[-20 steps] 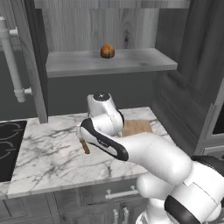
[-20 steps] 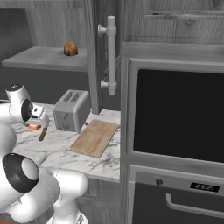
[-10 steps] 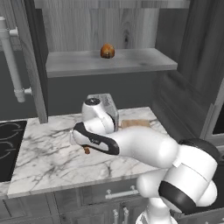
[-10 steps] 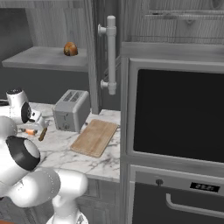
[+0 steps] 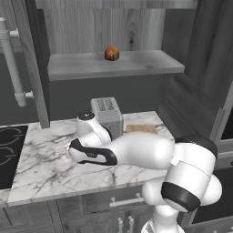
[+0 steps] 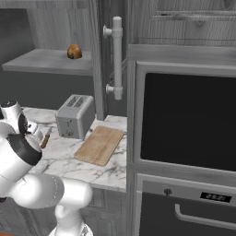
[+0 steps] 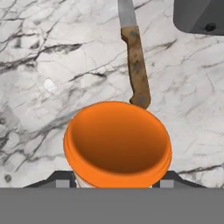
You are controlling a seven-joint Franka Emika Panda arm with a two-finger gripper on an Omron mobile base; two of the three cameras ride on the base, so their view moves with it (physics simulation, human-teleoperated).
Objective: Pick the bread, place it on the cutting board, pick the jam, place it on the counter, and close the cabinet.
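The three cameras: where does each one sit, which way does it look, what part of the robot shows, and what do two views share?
Left base view: behind the arm's left, looking forward and down at the counter, toaster and bread; the arm crosses it.
Right base view: behind its right, facing the cutting board and oven; arm at lower left.
Hand view: on the hand, looking along the claw at the jam and knife.
Both base views share toaster, bread and cutting board.

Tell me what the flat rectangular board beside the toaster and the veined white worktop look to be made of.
The light-brown cutting board looks like matte wood: lengthwise grain lines show. The white counter looks like polished marble: grey veins run across it, though being rendered leaves that open.
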